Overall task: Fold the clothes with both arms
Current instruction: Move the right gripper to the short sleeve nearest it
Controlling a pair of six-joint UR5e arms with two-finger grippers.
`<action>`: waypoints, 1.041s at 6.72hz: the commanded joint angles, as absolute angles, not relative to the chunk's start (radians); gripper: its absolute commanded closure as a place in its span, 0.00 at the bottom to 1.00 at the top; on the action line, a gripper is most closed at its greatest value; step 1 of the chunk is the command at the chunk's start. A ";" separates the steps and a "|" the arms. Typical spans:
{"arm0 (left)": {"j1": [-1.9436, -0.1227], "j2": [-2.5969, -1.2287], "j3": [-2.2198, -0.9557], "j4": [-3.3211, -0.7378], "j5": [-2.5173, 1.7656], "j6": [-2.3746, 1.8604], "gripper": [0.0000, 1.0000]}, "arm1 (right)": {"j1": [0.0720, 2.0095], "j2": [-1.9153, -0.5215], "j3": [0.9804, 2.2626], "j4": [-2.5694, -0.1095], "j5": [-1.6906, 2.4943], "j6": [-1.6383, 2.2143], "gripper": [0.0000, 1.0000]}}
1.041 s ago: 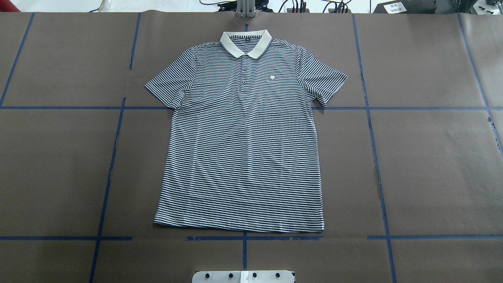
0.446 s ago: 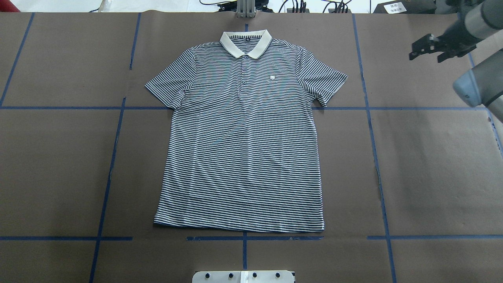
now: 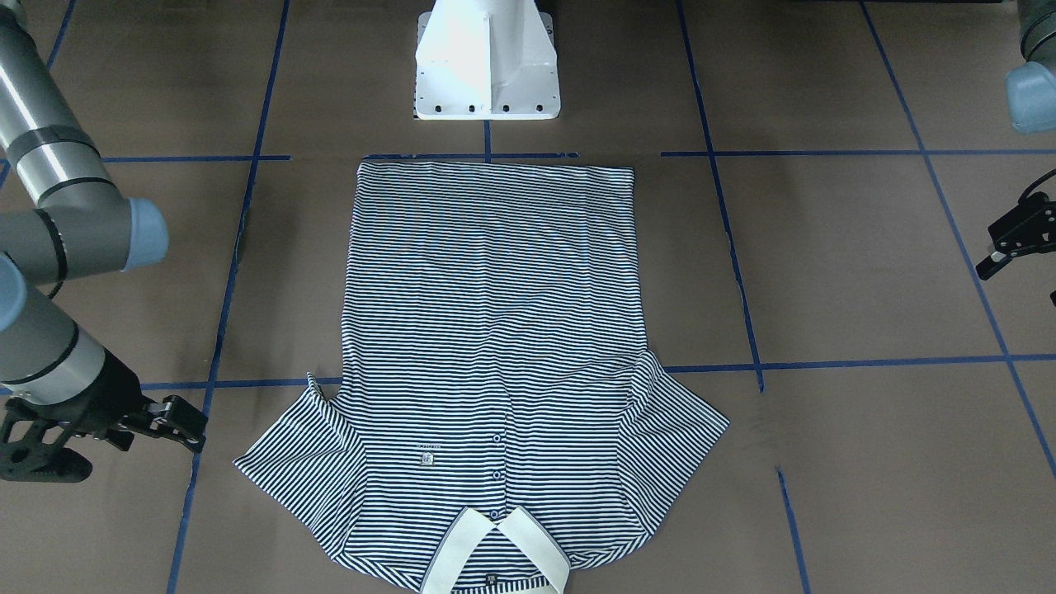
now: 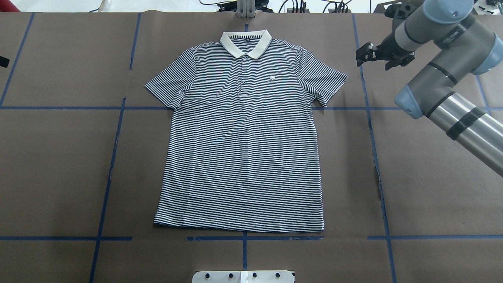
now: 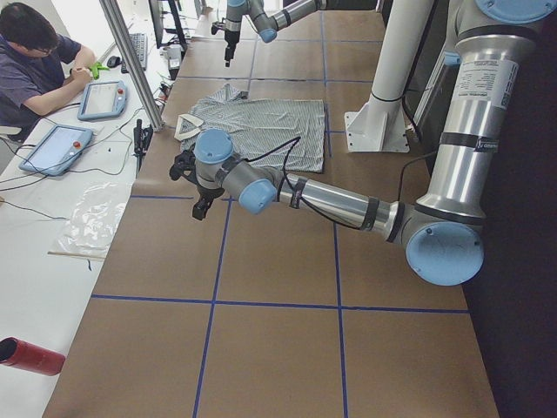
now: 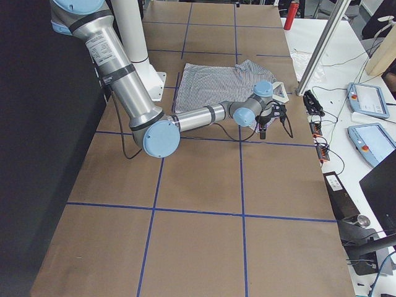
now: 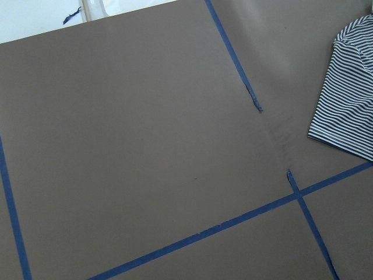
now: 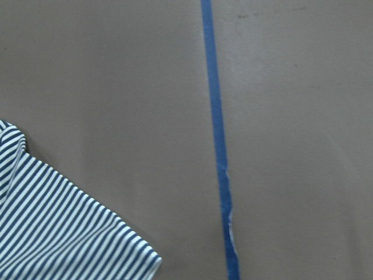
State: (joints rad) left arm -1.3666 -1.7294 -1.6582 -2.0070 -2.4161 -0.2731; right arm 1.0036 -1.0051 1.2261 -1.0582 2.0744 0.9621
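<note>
Hovering over bare table, the right gripper (image 4: pixel 375 59) has its jaws spread with nothing between them. It sits just beside the polo shirt's (image 4: pixel 243 137) left sleeve (image 4: pixel 327 80) and does not touch it. The left gripper (image 3: pixel 1011 239) is cut off at the frame edge and stands well apart from the right sleeve (image 3: pixel 676 421). Its jaws are open.

The shirt lies flat and face up at the table's middle, sleeves spread. The collar (image 4: pixel 246 42) is on the far side from the robot and the hem (image 4: pixel 239 227) is near the white pedestal base (image 3: pixel 487 62).

Handling, as judged: a light, limp knit that will sag and drag wherever it is unsupported. The firmer parts are the collar and the seamed edges. Suitable holds are the shoulder seam or sleeve edge and the hem corner on each side, pinching both layers low against the table.

Surroundings: brown paper covering (image 4: pixel 432 177) with blue tape lines (image 4: pixel 371 129), the paper torn along one of them. It could snag a fingertip scraping low. An operator (image 5: pixel 35 52) sits at the side bench with tablets (image 5: pixel 57 146), well apart from the shirt.
</note>
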 commanded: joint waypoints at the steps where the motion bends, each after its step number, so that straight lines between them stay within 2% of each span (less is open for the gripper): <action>1: -1.365 -1.733 -1.647 -2.011 -2.416 -0.278 0.00 | 0.948 -0.892 1.094 -1.055 1.992 0.951 0.00; 7: -1.365 -1.738 -1.647 -2.011 -2.419 -0.284 0.00 | 0.919 -0.893 1.057 -1.054 1.986 0.845 0.03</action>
